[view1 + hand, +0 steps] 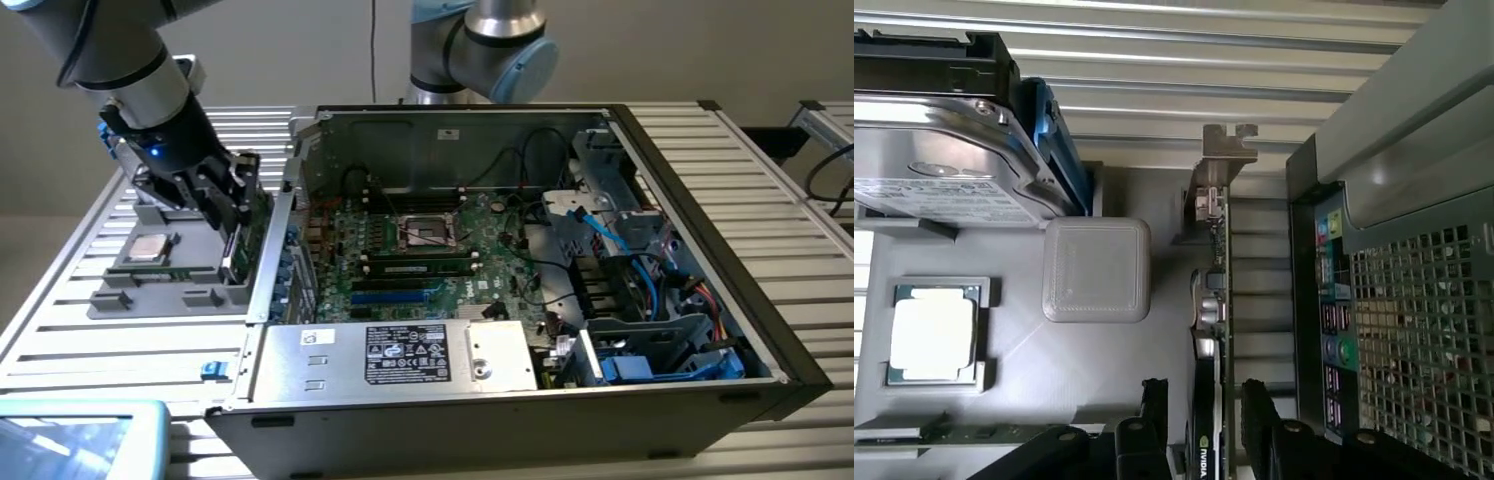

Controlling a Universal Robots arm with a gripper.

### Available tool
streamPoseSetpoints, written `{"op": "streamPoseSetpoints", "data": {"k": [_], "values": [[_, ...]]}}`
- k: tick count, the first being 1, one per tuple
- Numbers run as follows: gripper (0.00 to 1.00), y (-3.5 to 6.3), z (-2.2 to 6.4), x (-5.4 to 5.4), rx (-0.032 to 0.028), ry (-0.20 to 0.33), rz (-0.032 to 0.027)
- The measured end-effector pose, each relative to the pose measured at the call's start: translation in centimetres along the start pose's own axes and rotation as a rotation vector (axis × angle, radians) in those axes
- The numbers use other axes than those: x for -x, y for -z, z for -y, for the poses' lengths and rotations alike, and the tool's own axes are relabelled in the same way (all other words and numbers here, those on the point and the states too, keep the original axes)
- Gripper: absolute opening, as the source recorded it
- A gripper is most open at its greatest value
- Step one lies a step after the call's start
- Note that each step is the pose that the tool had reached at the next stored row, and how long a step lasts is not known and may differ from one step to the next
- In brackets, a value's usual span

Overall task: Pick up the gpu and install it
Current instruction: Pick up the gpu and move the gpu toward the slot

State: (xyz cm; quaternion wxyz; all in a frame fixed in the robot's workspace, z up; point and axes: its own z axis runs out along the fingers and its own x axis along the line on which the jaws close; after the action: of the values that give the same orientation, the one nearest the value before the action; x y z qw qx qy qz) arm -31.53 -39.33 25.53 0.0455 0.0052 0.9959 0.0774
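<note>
Here, open fingers straddle the gpu in its tray.
At the upper left of the exterior view, the fingers (224, 200) stand spread wide, one on each side of the gpu (244, 250), a gap showing on either side, nothing gripped. The card stands on edge in the grey tray (160, 295) on the tabletop (107, 340), just beside the open computer case (467, 430); a processor (144, 247) lies in the same tray.
</note>
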Motion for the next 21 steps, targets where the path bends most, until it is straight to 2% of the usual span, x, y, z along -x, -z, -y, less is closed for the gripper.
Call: {"op": "streamPoseSetpoints", "data": {"k": [2, 11, 19, 21], "values": [[0.44, -0.37, 0.06, 0.1, 0.0021, -0.001, 0.0002], [0.44, -2.0, 0.31, 0.3, 0.0024, -0.003, 0.0005], [0.44, -2.65, 0.15, 0.3, 0.0017, -0.007, 0.0012], [0.44, -2.71, -0.01, 0.3, -0.0003, -0.008, 0.0011]]}}
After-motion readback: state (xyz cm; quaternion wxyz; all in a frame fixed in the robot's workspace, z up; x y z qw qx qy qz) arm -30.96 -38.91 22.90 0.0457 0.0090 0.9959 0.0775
